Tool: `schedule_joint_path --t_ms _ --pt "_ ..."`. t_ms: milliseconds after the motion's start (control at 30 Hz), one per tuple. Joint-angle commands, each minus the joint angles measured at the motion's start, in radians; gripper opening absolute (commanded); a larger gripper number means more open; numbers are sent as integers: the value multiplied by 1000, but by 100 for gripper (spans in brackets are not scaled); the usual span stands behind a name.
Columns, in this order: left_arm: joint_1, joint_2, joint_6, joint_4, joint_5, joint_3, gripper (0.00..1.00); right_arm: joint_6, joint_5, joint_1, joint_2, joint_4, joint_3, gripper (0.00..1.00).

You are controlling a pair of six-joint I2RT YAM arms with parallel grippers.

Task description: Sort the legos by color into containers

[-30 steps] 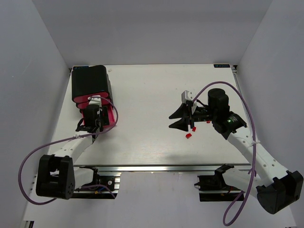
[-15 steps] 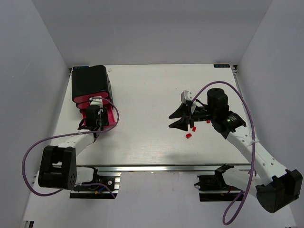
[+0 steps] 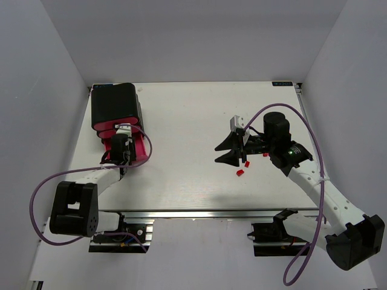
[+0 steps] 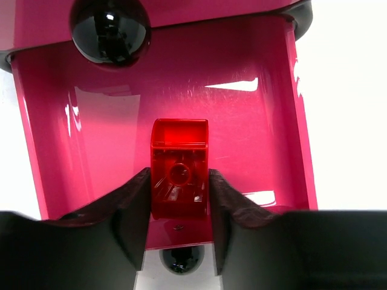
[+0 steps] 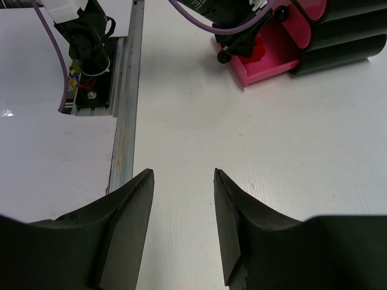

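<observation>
From above, a white table (image 3: 181, 121) stands in a plain, pale grey booth whose walls (image 3: 48, 72) close it in on three sides. A metal rail (image 3: 205, 212) runs along its near edge. The glossy black housing (image 3: 115, 106) sits at the table's far left. Its bottom pink drawer (image 3: 139, 150) is pulled out toward the arms. The left gripper (image 3: 117, 154) hangs over that open drawer, just in front of the housing. Well to the right of the housing, three loose red legos (image 3: 239, 173) lie on the bare table. The right gripper (image 3: 222, 152) is beside them with its fingers spread wide, pointing back toward the housing.

In the left wrist view, the left gripper (image 4: 179, 188) is clamped on one red lego (image 4: 179, 151), a finger pressed to each side of it. The lego is above the shiny pink floor of the open drawer (image 4: 260, 133). The black knob (image 4: 110, 29) of the drawer above shows at the housing's front, and the open drawer's own knob (image 4: 181, 258) is below the lego.

In the right wrist view, the right gripper (image 5: 183, 181) is spread apart with only bare white table (image 5: 302, 151) between its fingers. The housing (image 5: 344, 36) is at the far corner, with the open drawer (image 5: 273, 59) in front of it. Something red shows inside that drawer, under the left gripper (image 5: 239, 33). The rail (image 5: 124, 121) runs along the table's edge, well apart from the housing.
</observation>
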Motion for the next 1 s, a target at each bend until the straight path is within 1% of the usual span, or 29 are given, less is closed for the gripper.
schedule_joint_path --t_ms 0,100,133,300,333,400,567,667,767,800,867,933,967 --pt "5 -43 15 5 19 12 47 -12 -29 -2 -1 1 -1 50" --pt "-9 -83 45 -22 -18 30 42 -16 -35 -2 -1 -2 1 50" --pt "-18 -95 52 -30 -37 37 39 -16 -36 -2 -1 -3 1 50" --pt "-18 -197 50 -77 -107 61 32 -18 -46 -4 -1 -9 2 50" --pt "-18 -206 82 -96 -118 67 31 -19 -46 -4 1 -8 2 50" --pt "-18 -227 90 -111 -149 76 28 -22 -49 -2 4 -15 5 50" --pt "-27 -217 95 -215 -201 139 24 -24 -50 -1 10 -16 5 50" --pt "-27 -191 85 -267 -201 179 22 -25 -52 -2 11 -20 7 50" --pt "-27 -212 69 -274 -34 188 22 -24 -50 -1 13 -17 5 51" --pt "-27 -224 32 -268 50 187 22 -25 -50 -2 11 -17 5 51" --pt "-15 -257 6 -252 158 190 22 -24 -47 -2 13 -17 5 50" --pt "-15 -272 -30 -251 303 199 22 -24 -49 -1 13 -17 4 51" --pt "-15 -277 -40 -251 340 202 22 -24 -53 -1 16 -14 2 51"
